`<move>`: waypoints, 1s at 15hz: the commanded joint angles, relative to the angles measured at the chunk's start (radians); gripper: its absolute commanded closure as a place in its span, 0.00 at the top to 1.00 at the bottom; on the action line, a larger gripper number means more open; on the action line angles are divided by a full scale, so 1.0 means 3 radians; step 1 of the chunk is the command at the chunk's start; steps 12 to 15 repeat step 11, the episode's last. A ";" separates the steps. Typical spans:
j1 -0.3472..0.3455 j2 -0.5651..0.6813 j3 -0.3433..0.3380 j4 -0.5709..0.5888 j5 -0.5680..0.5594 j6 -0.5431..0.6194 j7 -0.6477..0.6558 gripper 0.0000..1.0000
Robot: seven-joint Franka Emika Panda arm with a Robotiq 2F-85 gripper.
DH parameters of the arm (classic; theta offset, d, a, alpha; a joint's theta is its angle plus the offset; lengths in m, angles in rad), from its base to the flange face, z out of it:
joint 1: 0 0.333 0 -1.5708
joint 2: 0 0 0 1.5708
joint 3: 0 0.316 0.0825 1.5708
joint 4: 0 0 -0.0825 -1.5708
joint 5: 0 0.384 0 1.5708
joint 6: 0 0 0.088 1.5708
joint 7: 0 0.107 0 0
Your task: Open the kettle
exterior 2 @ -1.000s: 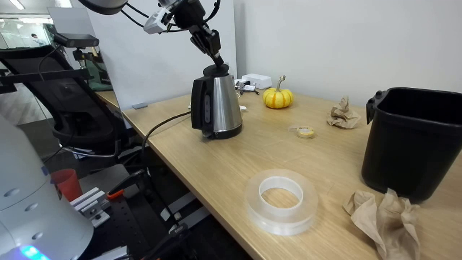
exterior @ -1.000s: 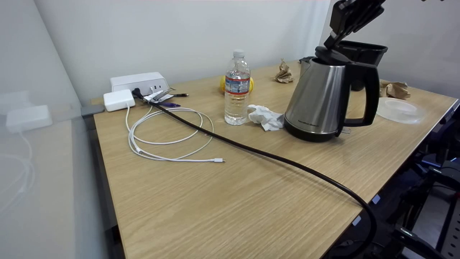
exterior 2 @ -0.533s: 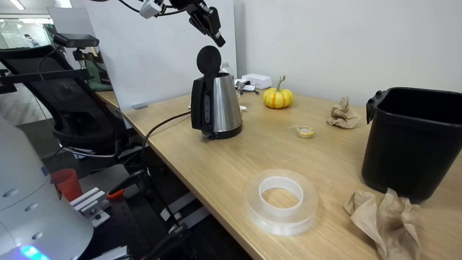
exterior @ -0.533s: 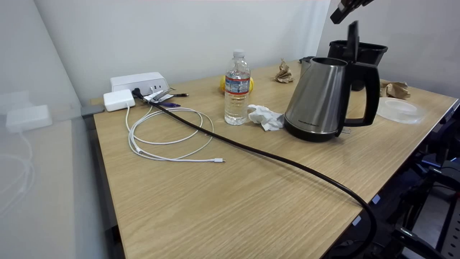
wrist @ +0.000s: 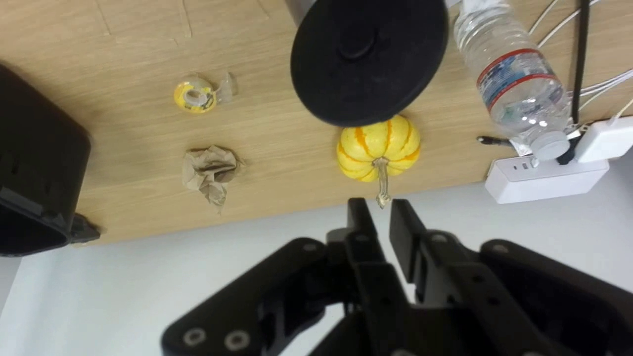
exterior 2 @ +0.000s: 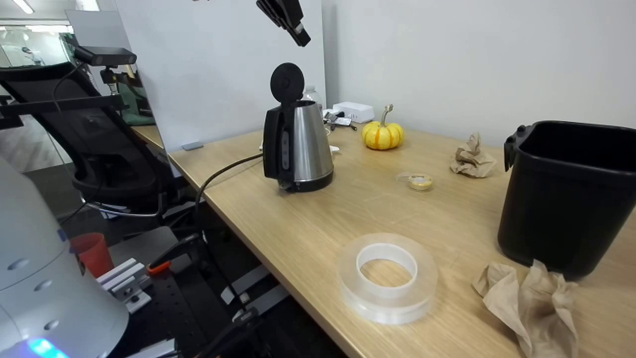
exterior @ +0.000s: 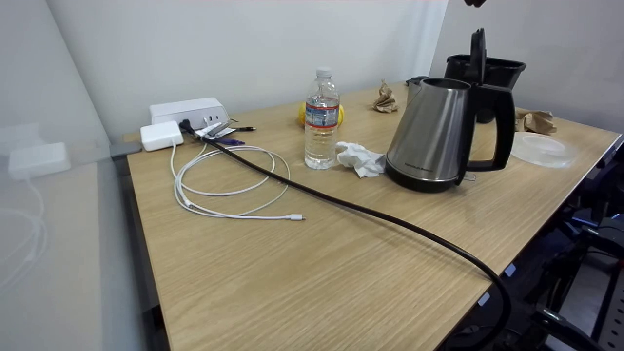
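Right of centre in an exterior view, the brushed stainless-steel electric kettle [exterior: 425, 136] with its black loop handle [exterior: 505, 124] stands on the light wooden counter [exterior: 292, 282]. Its round black lid [exterior 2: 287, 82] stands upright. Near the top edge of both exterior views, apart from the lid, hangs the black gripper [exterior 2: 301, 40]; the wrist view shows its jaws slightly spread.

The kettle [exterior: 429, 134] is showing brushed metal with a sheen, while its lid [wrist: 368, 64] and handle [exterior: 505, 129] are looking like matt plastic. The table [exterior: 292, 273] is displaying smooth wood grain. The bottle [exterior: 321, 124] is gleaming in clear, glossy plastic, and the big tape roll [exterior 2: 387, 306] is shining smooth and see-through. The bin [exterior 2: 561, 214] is looking like satiny plastic, the crumpled brown paper [exterior 2: 541, 308] dull and rough.
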 commanded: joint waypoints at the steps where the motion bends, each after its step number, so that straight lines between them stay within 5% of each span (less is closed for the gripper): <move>1: 0.0124 -0.0013 -0.0089 0.0006 0.0158 -0.0107 -0.0083 0.23; 4: 0.0374 -0.0038 -0.0289 0.0006 0.0317 -0.0242 -0.0190 0.41; 15: 0.0382 -0.0038 -0.0299 0.0006 0.0321 -0.0254 -0.0192 0.41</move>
